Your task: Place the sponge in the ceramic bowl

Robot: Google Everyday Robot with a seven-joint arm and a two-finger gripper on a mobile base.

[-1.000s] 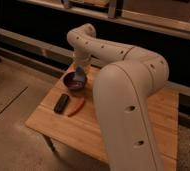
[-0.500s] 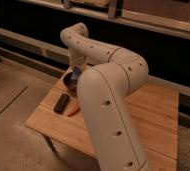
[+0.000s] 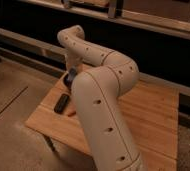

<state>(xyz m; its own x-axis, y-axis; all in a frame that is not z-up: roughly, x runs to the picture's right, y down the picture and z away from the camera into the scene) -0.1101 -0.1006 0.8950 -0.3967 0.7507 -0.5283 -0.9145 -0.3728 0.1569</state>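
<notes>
Claw (image 3: 69, 78) sits well above the far left part of the worktop (image 3: 153, 115), half hidden behind the arm. Apart or together: cannot tell. Blue-grey sponge (image 3: 72, 72) shows at the claw. Black bar (image 3: 61, 102) lies nearby on the wood.

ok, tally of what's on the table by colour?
Black: 1, oblong bar
Red-orange: 1, slim piece
Blue-grey: 1, sponge, at the claw behind the arm
Dark maroon: 1, ceramic bowl, only an edge showing by the claw
Total: 4
</notes>
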